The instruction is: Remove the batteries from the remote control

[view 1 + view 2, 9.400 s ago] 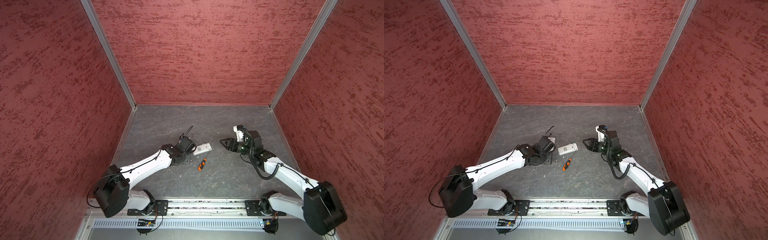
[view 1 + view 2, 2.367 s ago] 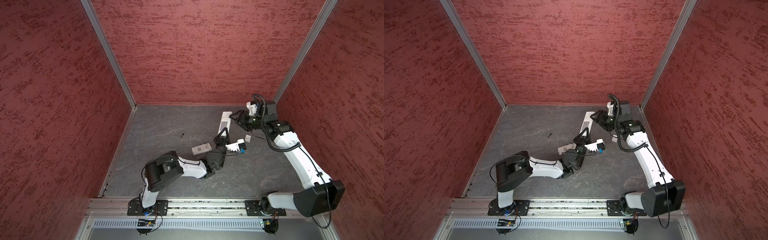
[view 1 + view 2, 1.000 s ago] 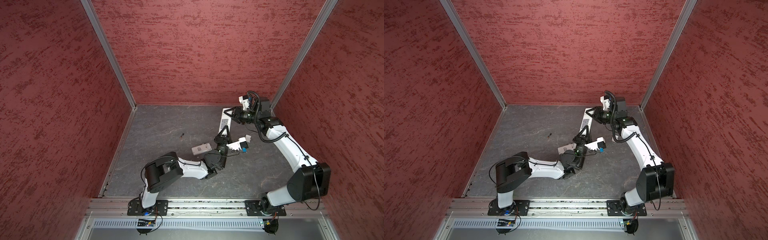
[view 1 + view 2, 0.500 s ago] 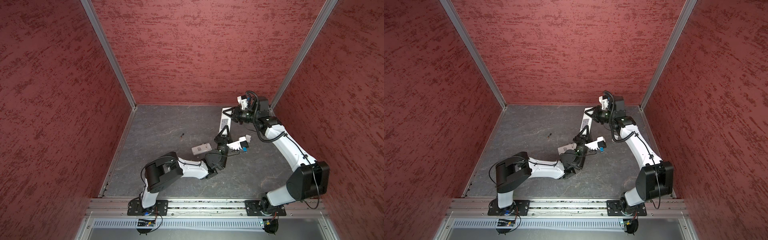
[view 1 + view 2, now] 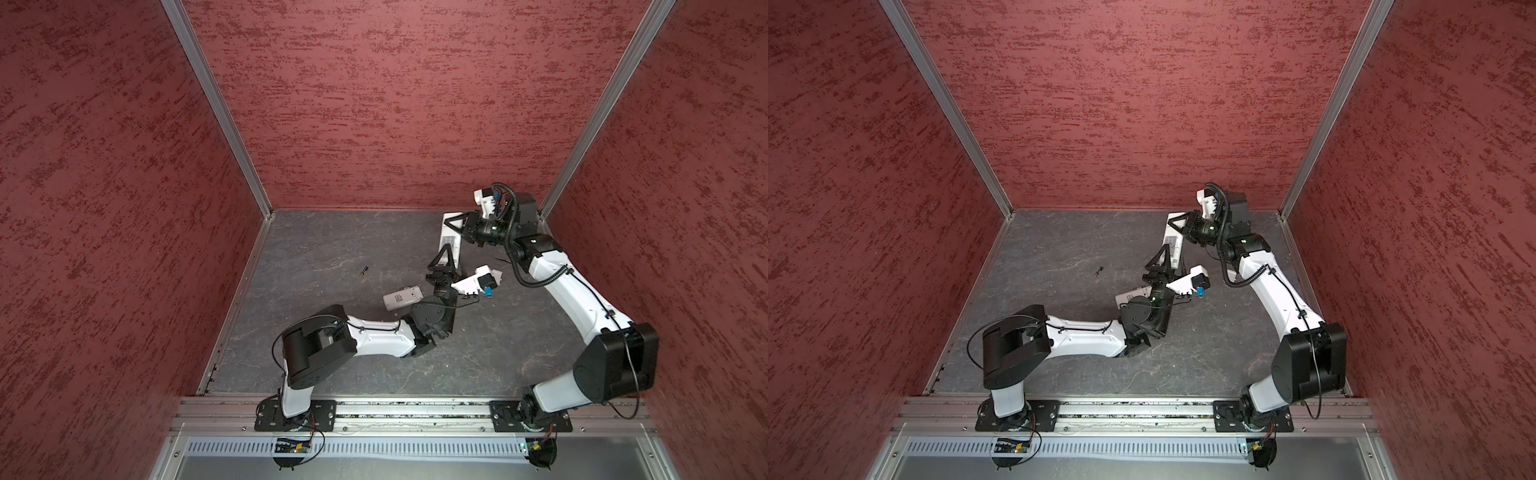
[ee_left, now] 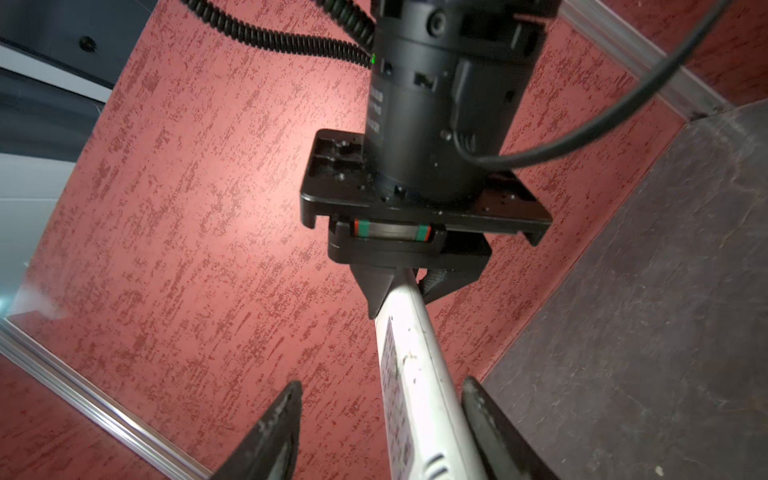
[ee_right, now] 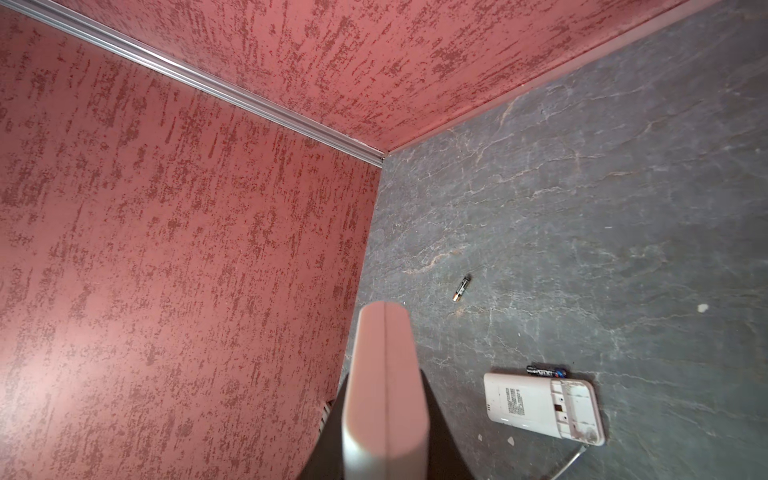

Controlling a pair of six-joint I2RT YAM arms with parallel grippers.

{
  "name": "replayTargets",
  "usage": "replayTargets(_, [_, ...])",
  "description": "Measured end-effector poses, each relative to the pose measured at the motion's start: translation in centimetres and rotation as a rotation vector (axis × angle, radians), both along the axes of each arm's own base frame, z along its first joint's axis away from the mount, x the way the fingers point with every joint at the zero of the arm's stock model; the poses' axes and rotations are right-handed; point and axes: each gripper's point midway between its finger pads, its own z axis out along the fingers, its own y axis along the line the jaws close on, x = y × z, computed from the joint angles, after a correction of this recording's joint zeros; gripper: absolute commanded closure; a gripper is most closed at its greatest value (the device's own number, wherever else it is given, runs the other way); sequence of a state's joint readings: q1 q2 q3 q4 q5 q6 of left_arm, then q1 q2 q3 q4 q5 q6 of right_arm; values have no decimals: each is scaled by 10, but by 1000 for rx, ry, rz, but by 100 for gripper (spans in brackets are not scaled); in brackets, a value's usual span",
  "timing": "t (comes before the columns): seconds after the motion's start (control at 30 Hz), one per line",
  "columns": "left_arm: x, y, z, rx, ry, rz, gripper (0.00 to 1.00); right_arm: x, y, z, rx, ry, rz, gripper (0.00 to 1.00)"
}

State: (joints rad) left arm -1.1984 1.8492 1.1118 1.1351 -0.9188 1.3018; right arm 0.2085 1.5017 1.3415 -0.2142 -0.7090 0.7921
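A long white remote control hangs tilted above the floor, my right gripper shut on its upper end. In the right wrist view its narrow edge fills the space between the dark fingers. My left gripper is open around its lower end: one finger lies beside the remote, the other stands well apart. One battery lies alone on the floor, left of both grippers. Another battery lies against a smaller white remote whose open compartment looks empty.
The smaller remote lies on the grey floor beside my left arm's wrist. Red walls close in on three sides, and the right gripper works near the back right corner. A metal rail runs along the front.
My left gripper's jaws have opened off the long remote's lower end. The right gripper closed on the upper end and keeps hold. Both arms have shifted a lot.
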Motion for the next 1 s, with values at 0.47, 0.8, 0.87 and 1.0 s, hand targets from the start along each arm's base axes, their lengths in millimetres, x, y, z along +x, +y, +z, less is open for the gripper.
replayTargets(0.47, [-25,51,44,-687,466,-255,39,36,-45,30,97,-168,-165,100])
replayTargets(0.8, [-18,111,34,-1327,831,-499,38,3,-49,15,216,-261,-153,100])
replayTargets(0.87, [-18,103,25,-1383,903,-536,37,-6,-49,24,248,-306,-154,100])
replayTargets(1.0, [-12,94,15,-1494,985,-606,37,-18,-51,47,319,-398,-193,100])
